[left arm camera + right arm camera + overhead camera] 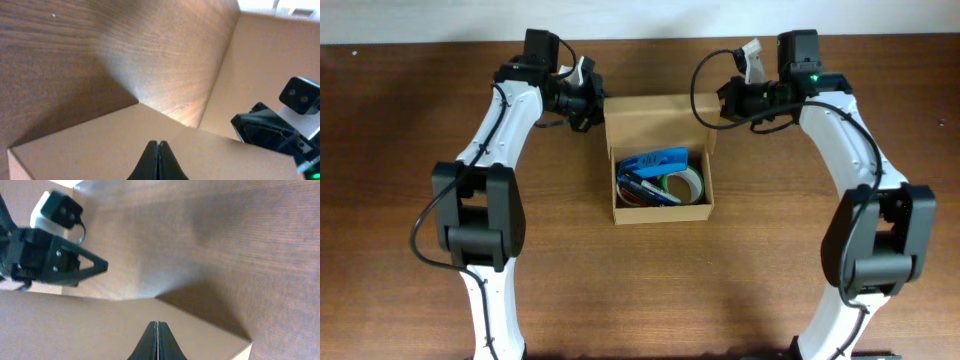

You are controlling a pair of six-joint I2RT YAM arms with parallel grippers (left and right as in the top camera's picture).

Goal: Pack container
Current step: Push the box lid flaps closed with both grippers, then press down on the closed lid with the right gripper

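Here, rectangular tan cardboard container point(655, 120) on grained wooden table point(380, 150).

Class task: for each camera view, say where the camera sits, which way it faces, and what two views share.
Overhead: fixed above the table, looking down on the open container; both arms show, left gripper and right gripper by its flap's far corners.
Left wrist: on the left arm, looking past its shut gripper across the flap toward the right gripper.
Right wrist: mirrored, past its shut gripper toward the left gripper.
Shared: both wrist views show flap, table and the opposite gripper.
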